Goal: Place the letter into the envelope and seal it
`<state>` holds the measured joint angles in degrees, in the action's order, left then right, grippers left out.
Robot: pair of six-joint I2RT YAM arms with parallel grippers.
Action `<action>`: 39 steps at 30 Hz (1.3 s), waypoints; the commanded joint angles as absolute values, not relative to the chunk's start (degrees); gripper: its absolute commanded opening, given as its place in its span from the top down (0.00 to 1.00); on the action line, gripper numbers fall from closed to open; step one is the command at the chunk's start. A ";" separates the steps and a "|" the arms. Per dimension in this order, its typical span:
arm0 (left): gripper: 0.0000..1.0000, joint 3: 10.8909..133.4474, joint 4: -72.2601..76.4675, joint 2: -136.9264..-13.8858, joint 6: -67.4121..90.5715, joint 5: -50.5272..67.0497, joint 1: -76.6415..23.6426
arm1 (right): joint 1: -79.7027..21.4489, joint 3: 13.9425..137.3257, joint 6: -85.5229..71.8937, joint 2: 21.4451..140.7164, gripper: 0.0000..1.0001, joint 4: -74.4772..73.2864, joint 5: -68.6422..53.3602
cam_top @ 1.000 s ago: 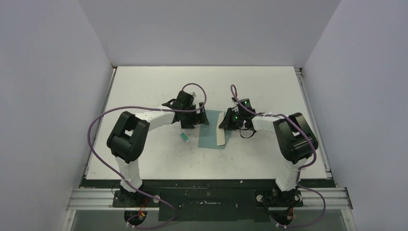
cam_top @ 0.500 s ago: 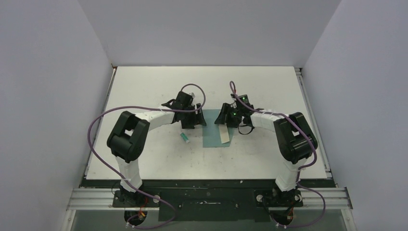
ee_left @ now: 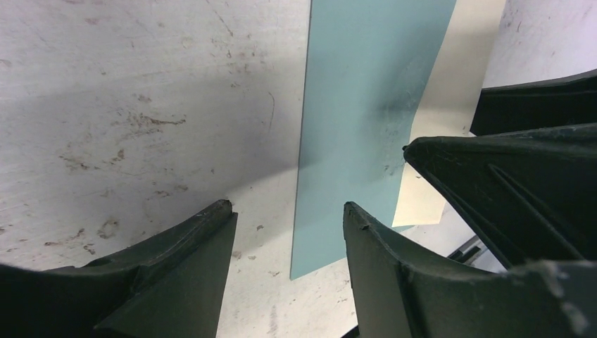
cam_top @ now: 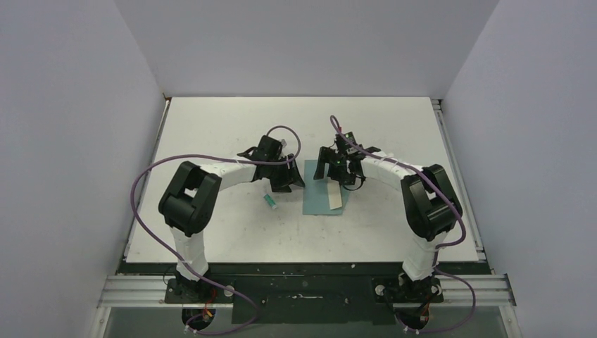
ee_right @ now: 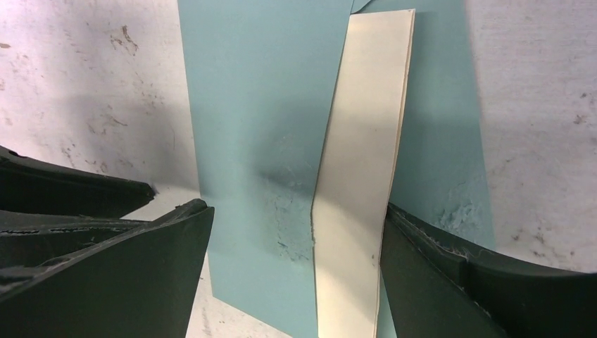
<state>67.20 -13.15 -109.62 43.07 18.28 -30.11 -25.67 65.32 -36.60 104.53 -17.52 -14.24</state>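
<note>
The teal envelope [cam_top: 317,200] lies flat on the white table between both arms. The letter [cam_top: 336,199] shows only as a cream strip across the envelope's right part, with teal on both sides of it [ee_right: 359,162]. My right gripper [ee_right: 296,211] hovers open over the envelope [ee_right: 260,127], its fingers astride the strip and gripping nothing. My left gripper [ee_left: 285,211] is open too, low over the bare table and the envelope's left edge [ee_left: 352,105], holding nothing. From above, the left gripper [cam_top: 295,179] and right gripper [cam_top: 329,172] stand close together at the envelope's far end.
A small white-and-green glue tube [cam_top: 269,201] lies on the table [cam_top: 225,127] just left of the envelope, on the near side of the left gripper. The right gripper's black fingers [ee_left: 535,148] crowd the right of the left wrist view. Grey walls enclose the table.
My right gripper has opened and let go of the cream strip, which now lies flat. The envelope has shifted slightly right. My left gripper's fingers have narrowed somewhat.
</note>
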 commanded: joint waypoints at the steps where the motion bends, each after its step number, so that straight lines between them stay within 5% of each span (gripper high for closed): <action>1: 0.45 65.25 -9.76 -110.22 45.75 21.47 -29.53 | -28.49 69.76 -34.64 103.51 0.15 -24.85 -5.39; 13: 0.51 66.63 -13.16 -111.37 45.90 18.65 -29.62 | -30.08 74.48 -31.38 102.85 0.16 -32.72 3.49; 21: 0.57 67.61 -15.05 -112.88 45.63 18.61 -29.62 | -29.78 71.56 -33.01 104.16 0.56 -30.09 -2.51; 39: 0.66 67.94 -16.33 -115.17 45.14 20.79 -30.06 | -27.59 64.97 -35.52 106.49 0.59 -23.80 -11.04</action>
<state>67.92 -12.75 -112.38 46.28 22.00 -29.78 -28.77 67.48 -33.93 105.95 -27.83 -7.01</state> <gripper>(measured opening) 0.348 0.409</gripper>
